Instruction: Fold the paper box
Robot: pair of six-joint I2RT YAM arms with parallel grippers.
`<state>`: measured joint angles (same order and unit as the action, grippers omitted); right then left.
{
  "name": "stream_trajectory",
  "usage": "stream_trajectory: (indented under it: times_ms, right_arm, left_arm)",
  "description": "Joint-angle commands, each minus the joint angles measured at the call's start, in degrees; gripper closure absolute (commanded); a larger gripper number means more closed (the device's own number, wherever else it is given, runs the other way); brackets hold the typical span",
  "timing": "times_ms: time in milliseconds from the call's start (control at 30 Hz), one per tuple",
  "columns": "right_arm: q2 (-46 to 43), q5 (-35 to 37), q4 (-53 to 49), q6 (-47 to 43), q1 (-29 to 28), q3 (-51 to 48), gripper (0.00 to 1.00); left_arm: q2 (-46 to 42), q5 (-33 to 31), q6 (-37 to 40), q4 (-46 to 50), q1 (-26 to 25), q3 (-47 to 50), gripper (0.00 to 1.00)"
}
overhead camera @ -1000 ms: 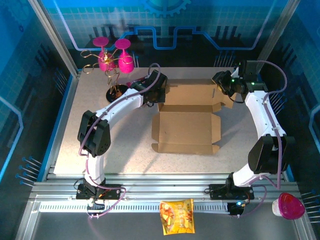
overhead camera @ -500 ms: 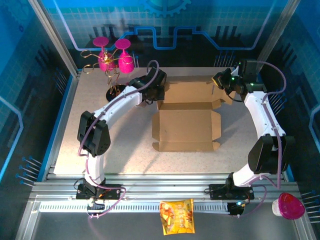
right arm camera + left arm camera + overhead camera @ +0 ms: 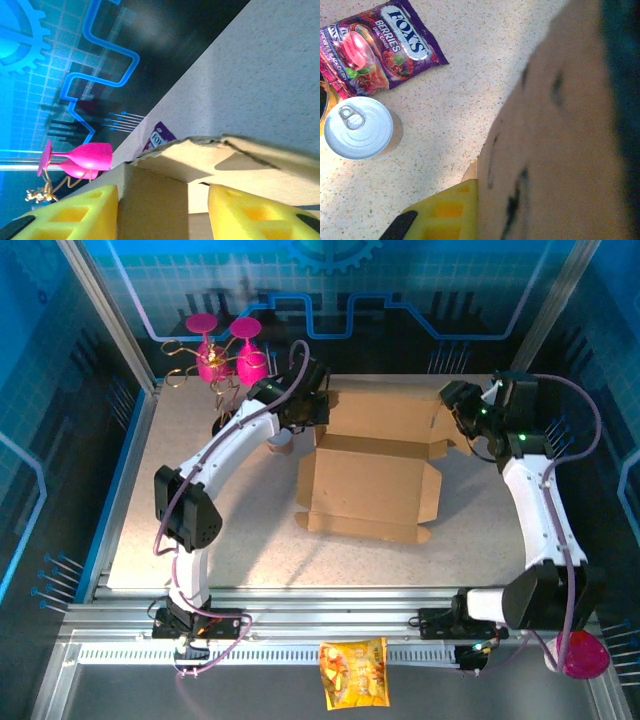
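One plain brown corrugated cardboard mailer, the paper box (image 3: pixel 368 485), sits near the middle of the speckled grey table (image 3: pixel 200 525), slightly skewed. Its wide base panel has low side walls and short tabs at the front corners. A broad rear panel joins it along a crease and ends in a notched flap on the right. The cut edges look ragged in the right wrist view.

At the box's left rear corner, the left gripper (image 3: pixel 315 425) is pressed together on the cardboard, and one yellow finger pad (image 3: pixel 445 215) lies flush against the sheet. At the right rear corner, the right gripper (image 3: pixel 162 200) stands spread, with a cardboard wall between its yellow pads.

A silver pull-tab can (image 3: pixel 357 127) and a purple berry-sweets bag (image 3: pixel 375 47) lie close together on the table. Two pink wine glasses on a wire stand (image 3: pixel 225 355) occupy the far left corner. An orange snack packet (image 3: pixel 353 672) rests on the near metal rail.
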<state>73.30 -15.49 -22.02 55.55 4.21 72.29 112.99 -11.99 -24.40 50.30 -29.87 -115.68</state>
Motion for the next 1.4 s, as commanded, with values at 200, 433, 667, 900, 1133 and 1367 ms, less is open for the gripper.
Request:
stream_trajectory:
  times_ms: [200, 433, 667, 900, 1133, 1367]
  right_arm:
    - [-4.3, 6.74, -3.9, -10.5, 0.73, -9.3, 0.46]
    - [-3.42, 8.2, -2.02, -14.53, 0.71, -12.05, 0.46]
    - [2.76, 3.79, 2.73, -14.33, 0.57, -10.85, 0.57]
    - [5.55, 1.1, 4.12, -13.55, -0.53, -8.83, 0.59]
    - [7.12, 0.44, 4.73, -13.36, -4.15, -6.4, 0.63]
    - [9.29, 0.53, 4.54, -13.03, -7.16, -5.93, 0.62]
  left_arm:
    - [1.61, 1.64, -0.91, 3.51, 1.44, -4.49, 1.0]
    - [3.01, 1.89, -0.65, 3.55, 1.41, -5.85, 1.0]
    - [3.81, 2.38, -0.31, 4.27, 1.4, -7.03, 1.0]
    - [3.97, 2.84, -0.65, 4.09, 1.47, -7.13, 1.0]
    - [4.48, 3.54, -1.14, 3.81, 1.41, -7.21, 1.0]
    - [4.77, 3.81, -1.6, 4.01, 1.45, -7.99, 1.0]
